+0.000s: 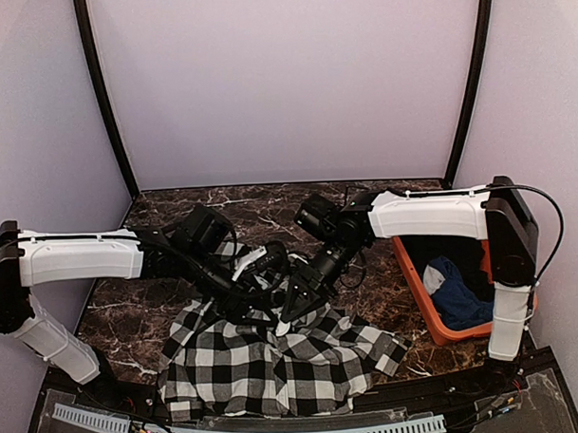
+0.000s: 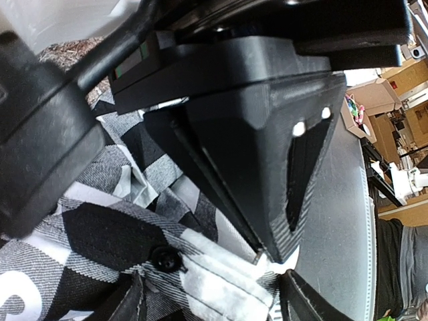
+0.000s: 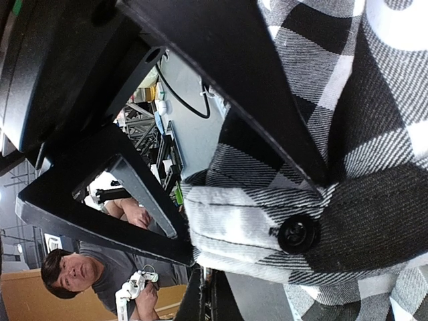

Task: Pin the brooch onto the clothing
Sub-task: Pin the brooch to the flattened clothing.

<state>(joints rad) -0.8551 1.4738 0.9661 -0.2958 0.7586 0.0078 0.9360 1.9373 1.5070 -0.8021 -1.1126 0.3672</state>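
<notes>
Top external view: the clothing [image 1: 266,365], a black-and-white checked flannel shirt, lies crumpled at 6 o'clock on the marble counter [image 1: 131,322], with its upper edge under the tips of both arms. Left jaws stand apart, straddling the doubled white button band. In the left wrist view a black button [image 2: 164,257] sits just at 9 o'clock of that band. Right jaws are together, their wedge tip close over the same band. Whether they pinch the brooch cannot be told, since no brooch is discernible in any view. An orange bin [image 1: 417,297] at 3 o'clock holds a plain blue garment [image 1: 458,301], apart from the shirt.

Handling, as judged: the flannel is light, soft and limp, so it will sag and slide rather than resist a pin; it is not fragile. The button band, folded and stitched, is likely the firmest place to take hold. Gripping it close beside the pinning spot should keep the cloth taut. Loose single layers would probably bunch and slip.
</notes>
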